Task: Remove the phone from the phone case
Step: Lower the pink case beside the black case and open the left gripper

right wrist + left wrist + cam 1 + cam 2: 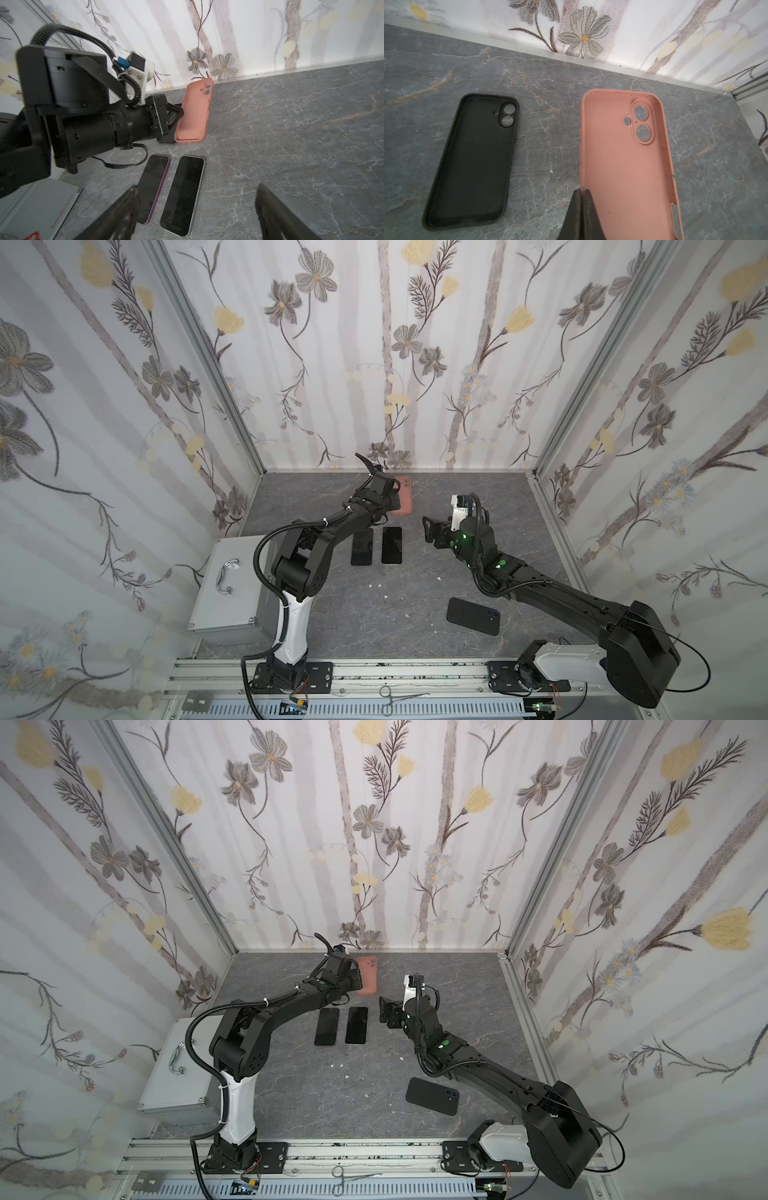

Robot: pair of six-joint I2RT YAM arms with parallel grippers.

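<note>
The grey marbled table (415,605) carried a metal box (232,585) with a handle at its left. Red lettering on the box lid showed in the right wrist view, too blurred to read. The left arm (316,539) reached toward the back wall. The left jaws were clenched on one side wall of the empty pink phone case (623,166), held tilted. The right jaws hung spread wide, grasping nothing, near two bare phones lying screen up side by side: a purple-edged phone (152,187) and a pale-edged phone (182,195). An empty black case (473,160) lay flat beside the pink one. Near the right arm (561,597) lay what looked like a black-cased phone (473,616), back up. Forceps (395,699) rested on the front rail.
</note>
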